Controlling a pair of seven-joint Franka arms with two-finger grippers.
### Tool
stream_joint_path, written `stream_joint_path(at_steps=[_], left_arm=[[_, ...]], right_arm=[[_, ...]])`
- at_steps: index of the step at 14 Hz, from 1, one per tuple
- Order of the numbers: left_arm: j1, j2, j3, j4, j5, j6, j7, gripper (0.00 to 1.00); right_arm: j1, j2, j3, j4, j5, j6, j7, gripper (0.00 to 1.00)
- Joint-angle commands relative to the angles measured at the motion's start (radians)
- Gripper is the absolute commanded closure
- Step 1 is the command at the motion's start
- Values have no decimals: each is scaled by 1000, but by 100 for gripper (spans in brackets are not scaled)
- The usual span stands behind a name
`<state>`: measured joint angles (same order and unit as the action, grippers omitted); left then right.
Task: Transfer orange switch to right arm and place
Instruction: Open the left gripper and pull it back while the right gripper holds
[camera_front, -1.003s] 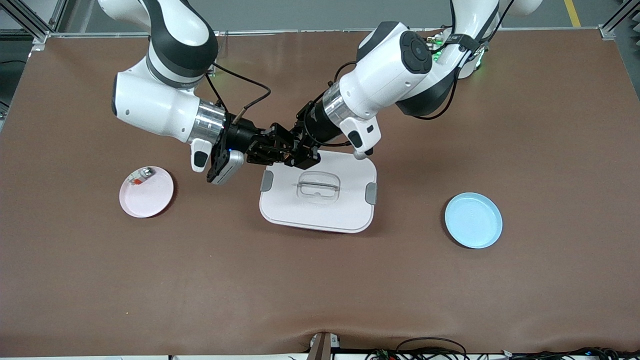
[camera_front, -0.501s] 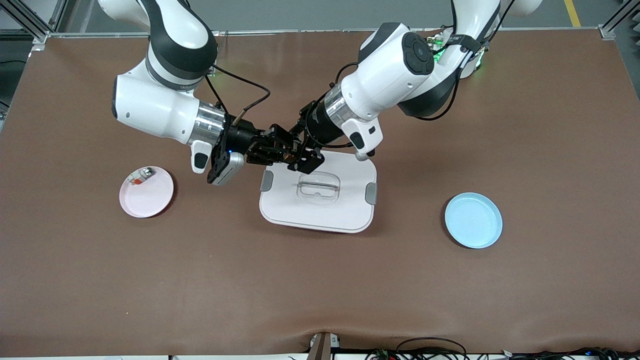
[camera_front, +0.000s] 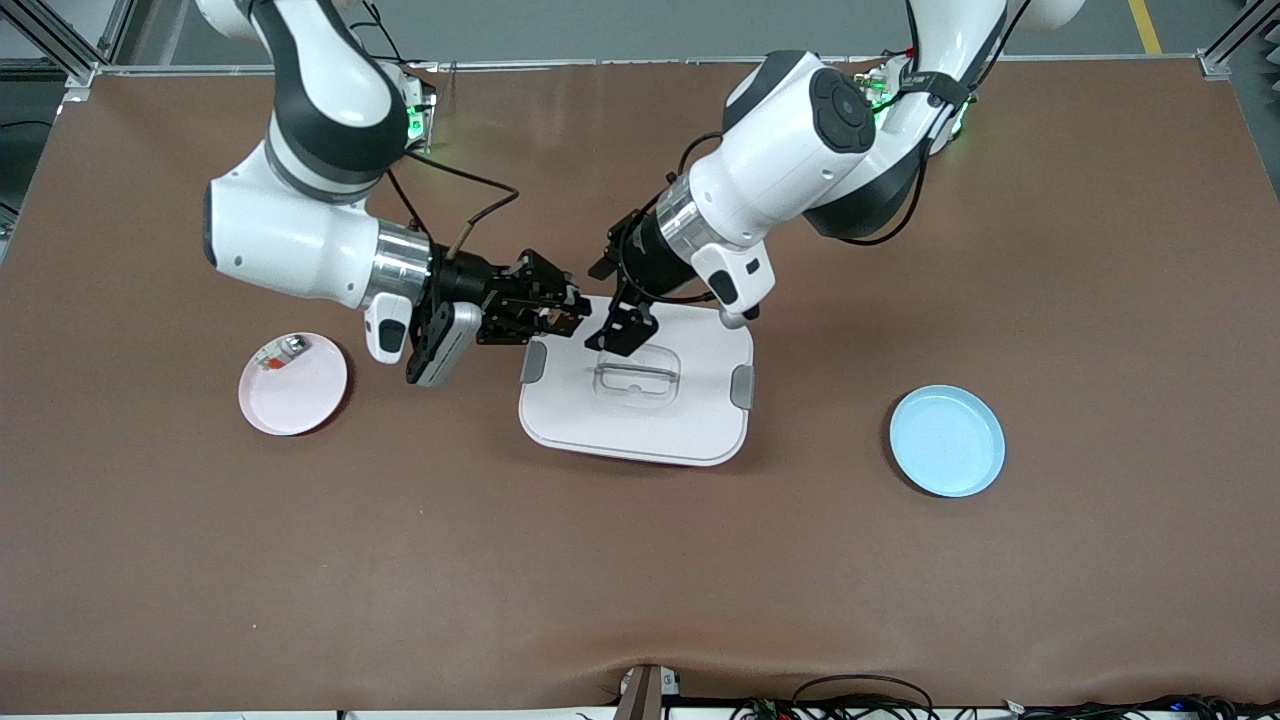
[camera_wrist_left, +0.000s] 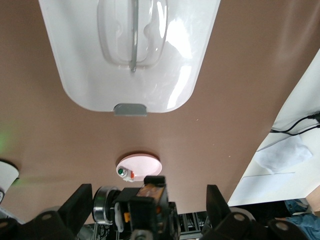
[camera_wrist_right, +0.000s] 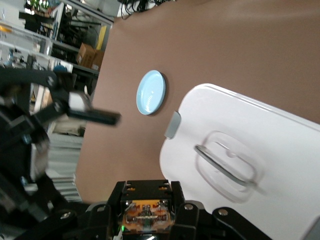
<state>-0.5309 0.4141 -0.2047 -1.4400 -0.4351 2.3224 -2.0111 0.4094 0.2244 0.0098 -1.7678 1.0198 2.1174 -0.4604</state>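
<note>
Front view high, facing robots; wrist views close, all sharing white lidded box (camera_front: 636, 385).

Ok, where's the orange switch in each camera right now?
Front view: orange switch pinched in the right gripper, above the edge of the white lidded box; the open left gripper is beside it.
Left wrist view: switch at the right gripper's tips, seen end-on.
Right wrist view: switch between that gripper's own fingers.
Shared landmark: the white lidded box.
</note>
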Motion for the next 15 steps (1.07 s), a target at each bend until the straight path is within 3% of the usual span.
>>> stream_joint_path(at_steps=[1,4,7,15], left_arm=[[28,0,-1,-25,18,5,52,0],[51,-18,-1,-81,19,-2,104,0],[101,-89,-1,-199,19,-2,233,0],[288,-259,-1,-457,19,-2,736,0]], right_arm=[[-79,12,9,14,-116,-85,-93,100],[-144,18,9,13,-219,-181,-220,100],[-184,19,9,13,-409,-197,-314,100],[-227,16,7,5,-762,-247,-543,100]])
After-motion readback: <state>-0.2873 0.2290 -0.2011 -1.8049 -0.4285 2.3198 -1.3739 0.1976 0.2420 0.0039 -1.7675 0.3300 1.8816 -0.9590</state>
